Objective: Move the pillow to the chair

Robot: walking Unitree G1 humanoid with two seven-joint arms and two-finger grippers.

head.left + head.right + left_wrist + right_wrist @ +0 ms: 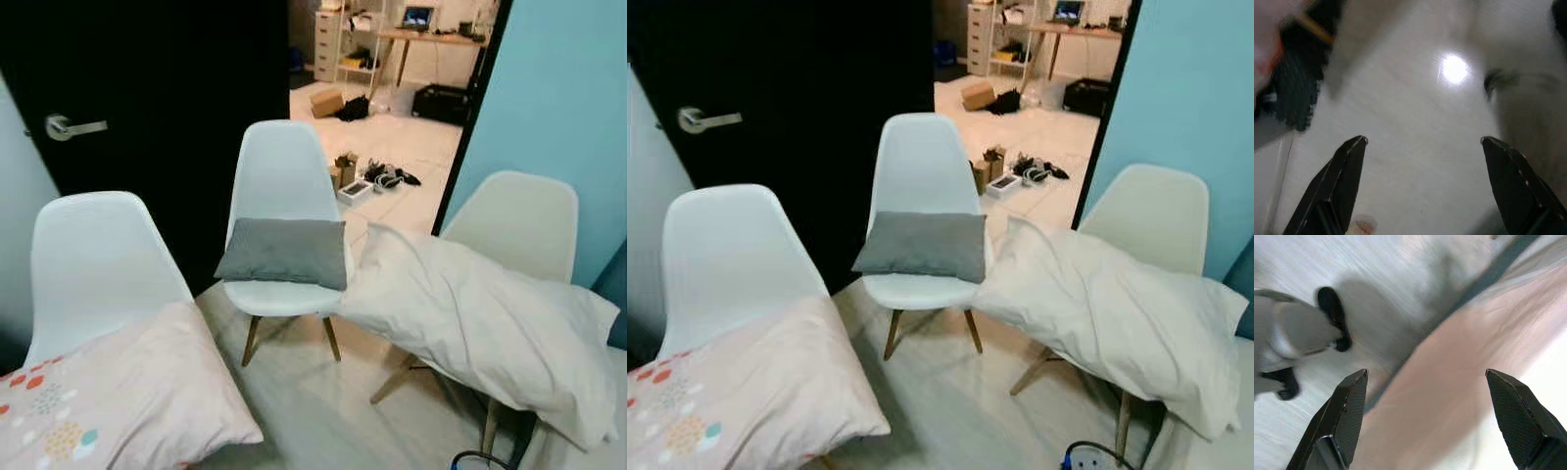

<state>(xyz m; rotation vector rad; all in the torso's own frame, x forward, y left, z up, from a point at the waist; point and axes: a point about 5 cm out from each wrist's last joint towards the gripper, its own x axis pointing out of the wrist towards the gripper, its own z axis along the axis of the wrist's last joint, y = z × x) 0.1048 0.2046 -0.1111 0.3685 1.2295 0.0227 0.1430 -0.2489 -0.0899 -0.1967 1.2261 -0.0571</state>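
White shell chairs, three, wooden legs, set in a loose arc on pale plank floor (313, 401). I read an open strip of floor between them, running from the near edge up to the middle chair (282, 176).

Item: grey pillow (284, 252), small, rectangular, plain weave, slightly creased. It stands on the middle chair's seat, leaning against the backrest, its right corner just beside the white pillow.

Item: white pillow (480, 323), long, soft, rumpled. It lies across the right chair (519, 220), overhanging the seat on both sides and narrowing the floor gap toward the middle chair.

Item: pink pillow (108, 401), pale, with coloured dot print near one end. It lies on the left chair (93, 259), spilling over the front edge.

Item: black door (157, 108), silver lever handle (73, 126), behind the left and middle chairs. Blue wall (568, 98) on the right. An open doorway between them shows a far room with a cardboard box (326, 102), a desk and clutter on the floor.

Left gripper (1422, 142): fingers spread wide, nothing between them, over blurred pale floor.

Right gripper (1425, 374): fingers spread wide, nothing held, over floor and a pinkish surface; a dark foot shape shows beside it, blurred.
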